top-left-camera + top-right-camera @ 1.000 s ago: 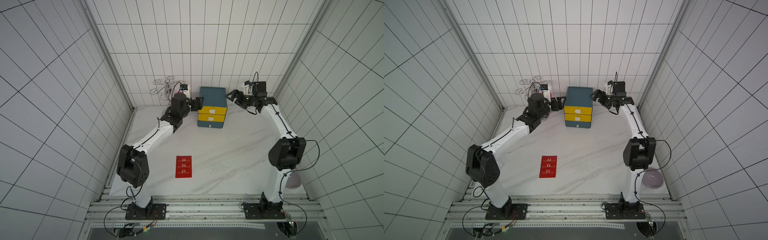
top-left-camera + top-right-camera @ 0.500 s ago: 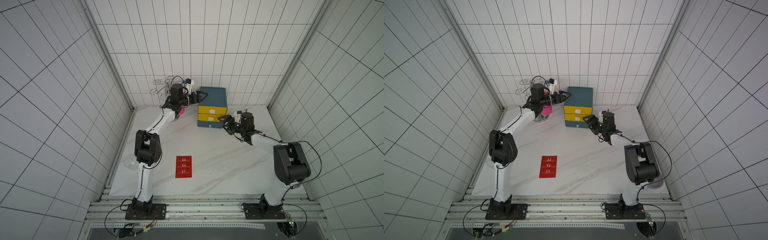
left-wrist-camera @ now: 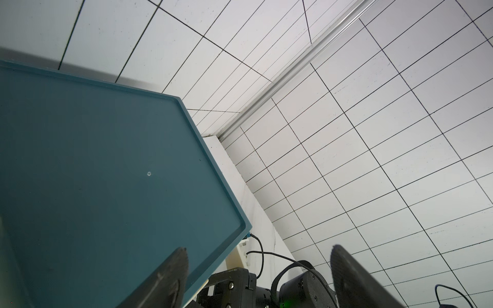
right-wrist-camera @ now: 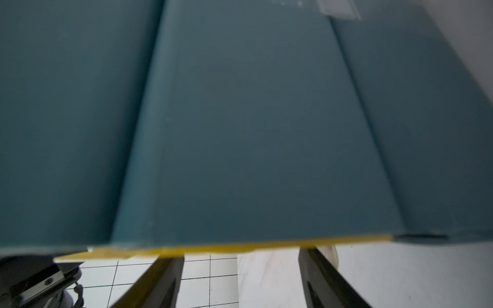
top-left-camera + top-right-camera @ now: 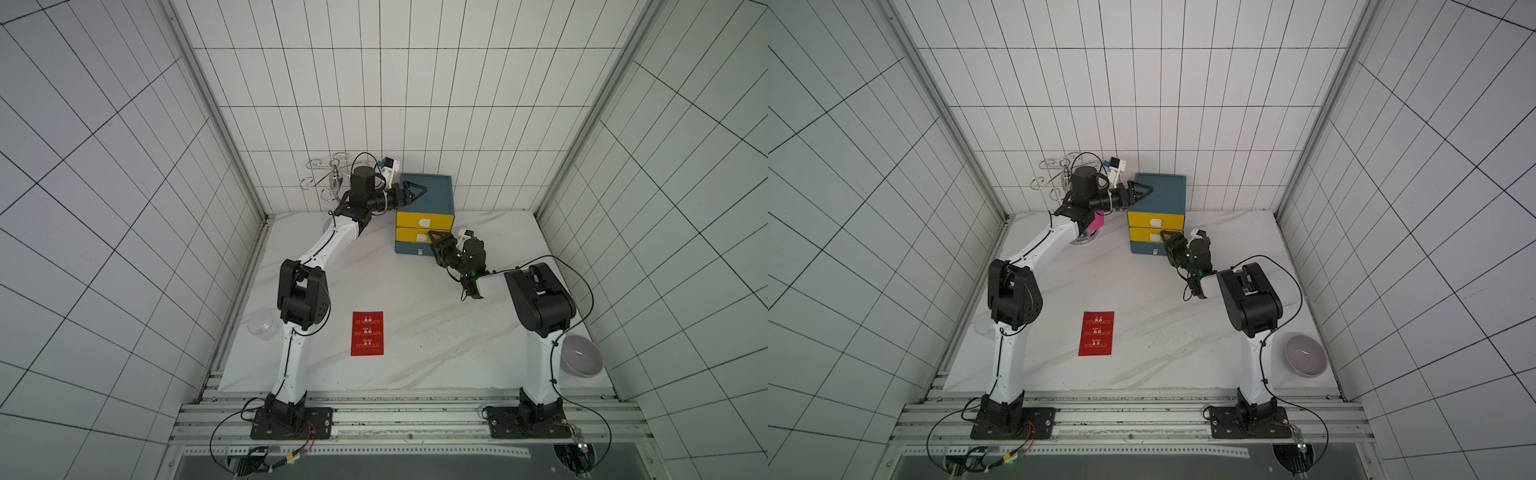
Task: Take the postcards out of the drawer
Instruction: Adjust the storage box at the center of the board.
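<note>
Right end effector [image 5: 435, 240] dropped to drawer [image 5: 409, 235], apart, left end effector [image 5: 419, 192] apart, marble tabletop [image 5: 419, 320]

Red postcard [image 5: 1096, 333]: "STIMULATE", "ENCOURAGE", "STRUGGLE"

A white, grey-veined marble-look tabletop [image 5: 436, 332] fills the floor of the tiled booth. At its rear edge, against the back wall, stands a teal rectangular plastic drawer cabinet [image 5: 432, 193] with two yellow drawer fronts facing forward. To the cabinet's left, in the rear corner, a chrome wire stand [image 5: 1086, 240] rests on its round base, with a small pink object [image 5: 1098, 220] right by it, possibly a cup. A flat red rectangular postcard with white print [image 5: 367, 333] lies alone in the front middle. A clear round cup [image 5: 261, 325] sits at the left edge, and a pale lilac round bowl [image 5: 1304, 355] sits near the front right corner.
</note>
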